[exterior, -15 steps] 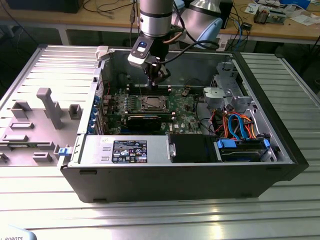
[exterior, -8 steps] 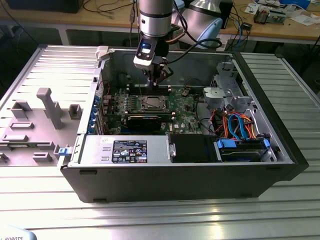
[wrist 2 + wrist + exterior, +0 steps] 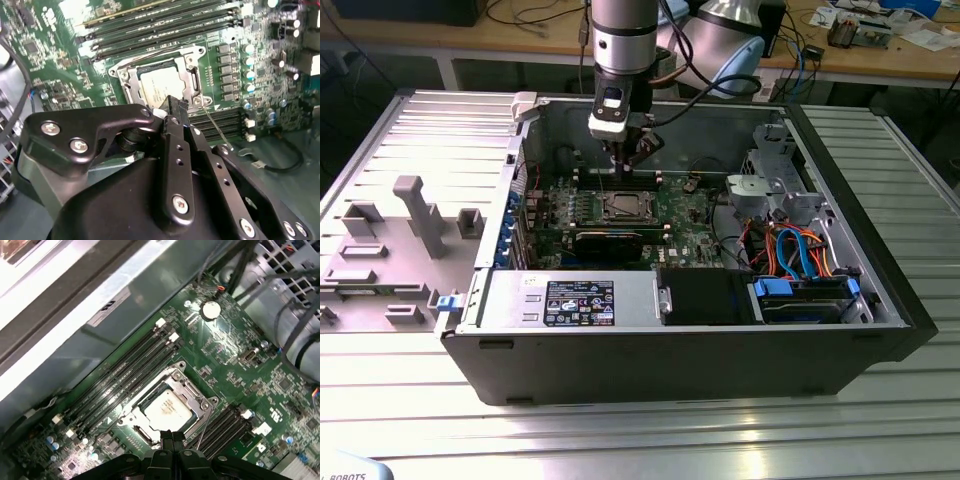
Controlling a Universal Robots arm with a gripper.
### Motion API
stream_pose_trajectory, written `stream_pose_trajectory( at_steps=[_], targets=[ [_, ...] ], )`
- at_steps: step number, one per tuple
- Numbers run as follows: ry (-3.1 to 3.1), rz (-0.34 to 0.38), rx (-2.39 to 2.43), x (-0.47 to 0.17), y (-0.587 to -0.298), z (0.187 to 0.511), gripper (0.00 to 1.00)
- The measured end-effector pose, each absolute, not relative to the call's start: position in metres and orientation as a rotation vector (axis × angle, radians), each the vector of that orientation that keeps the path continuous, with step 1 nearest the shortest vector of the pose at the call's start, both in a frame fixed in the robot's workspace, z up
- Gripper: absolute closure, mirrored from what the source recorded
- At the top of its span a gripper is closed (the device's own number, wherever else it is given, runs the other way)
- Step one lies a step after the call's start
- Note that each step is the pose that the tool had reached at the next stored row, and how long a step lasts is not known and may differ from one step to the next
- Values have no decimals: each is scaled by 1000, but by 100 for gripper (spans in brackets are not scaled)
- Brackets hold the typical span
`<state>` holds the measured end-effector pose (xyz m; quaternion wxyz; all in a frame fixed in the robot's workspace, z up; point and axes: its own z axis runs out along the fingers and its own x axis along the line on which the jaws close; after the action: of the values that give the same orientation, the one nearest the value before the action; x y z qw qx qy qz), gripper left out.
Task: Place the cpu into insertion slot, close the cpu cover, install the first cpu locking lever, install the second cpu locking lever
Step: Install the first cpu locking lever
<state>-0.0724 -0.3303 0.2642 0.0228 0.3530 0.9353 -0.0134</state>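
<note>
Black gripper (image 3: 172,436), jaws pressed together, hangs just beside the cpu (image 3: 167,410). The flat silvery square sits framed by the thin metal cpu cover (image 3: 190,387).

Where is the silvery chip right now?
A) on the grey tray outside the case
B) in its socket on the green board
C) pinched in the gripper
B: the cpu lies flat inside the window of the cover on the motherboard.

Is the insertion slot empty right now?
No, in the first wrist view the cpu lies in the insertion slot, its silvery top showing inside the metal rim.
</note>
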Motion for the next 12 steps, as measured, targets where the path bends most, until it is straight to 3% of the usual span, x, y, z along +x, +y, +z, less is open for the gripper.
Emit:
stream_pose_trajectory(
  at_steps=[12],
  targets=[
    [3007, -33, 723, -72, -330, 264, 89]
  ],
)
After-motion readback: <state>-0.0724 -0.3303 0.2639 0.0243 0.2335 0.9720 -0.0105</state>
